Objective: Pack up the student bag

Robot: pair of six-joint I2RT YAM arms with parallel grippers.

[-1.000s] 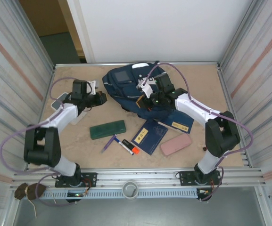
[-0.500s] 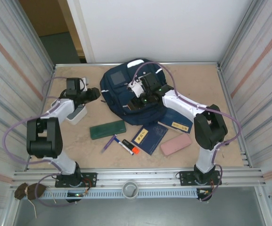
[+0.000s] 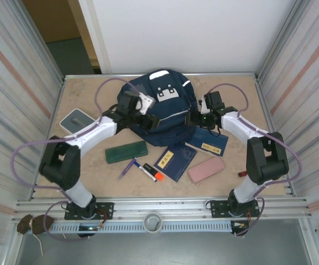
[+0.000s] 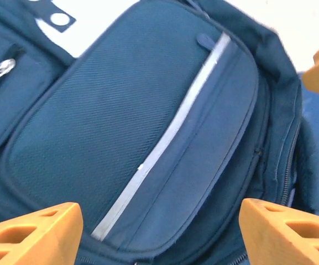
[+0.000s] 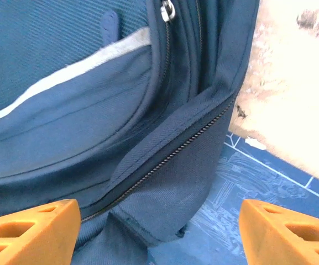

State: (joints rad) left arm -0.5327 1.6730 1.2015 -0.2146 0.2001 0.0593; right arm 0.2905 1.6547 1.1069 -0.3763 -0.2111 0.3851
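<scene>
The student bag (image 3: 165, 105), a big navy backpack with white stripes and a white patch near its top, lies at the back middle of the table. My left gripper (image 3: 150, 120) is at its left side, open, orange fingers (image 4: 32, 232) spread wide over the front pocket (image 4: 120, 121) and its white stripe. My right gripper (image 3: 194, 118) is at the bag's right side, also open. Its fingers (image 5: 289, 229) straddle the bag's zipper edge (image 5: 165, 160), with nothing gripped. A dark-blue booklet (image 5: 259, 193) lies under that edge.
In front of the bag lie a green pencil case (image 3: 126, 151), a purple pen (image 3: 128, 167), an orange-capped marker (image 3: 150, 173), two dark-blue booklets (image 3: 174, 160) (image 3: 209, 142) and a pink case (image 3: 206, 169). A grey box (image 3: 75, 120) sits at the left. Pale striped walls stand close on both sides.
The left arm swung from the grey box across to the bag's left side. The right arm came off the bag's top to its right side. The bag now lies face up.
</scene>
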